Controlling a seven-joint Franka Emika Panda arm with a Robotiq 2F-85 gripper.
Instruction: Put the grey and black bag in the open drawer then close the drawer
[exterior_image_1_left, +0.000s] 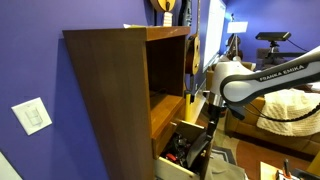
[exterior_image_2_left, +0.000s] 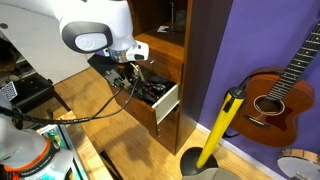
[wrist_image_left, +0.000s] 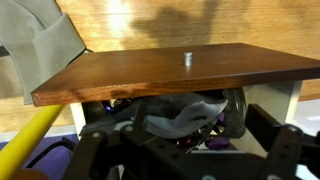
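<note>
Drawer (exterior_image_1_left: 166, 167) is standing pulled out at the foot of a tall wooden cabinet (exterior_image_1_left: 105, 90) in both exterior views. Left of the drawer in the wrist view, a yellow pole (wrist_image_left: 35, 130) is slanting upward. Inside the drawer, behind its brown front with the small knob (wrist_image_left: 187, 58), the bag (wrist_image_left: 185, 115) is lying, grey and black, crumpled among dark clutter. Just above the drawer's open top, the end effector (wrist_image_left: 185, 145) is hovering with its fingers (wrist_image_left: 95, 150) spread wide apart, gripping nothing, the bag showing between them. Right of the drawer in an exterior view, a guitar (exterior_image_2_left: 285, 90) is resting against the purple wall.
</note>
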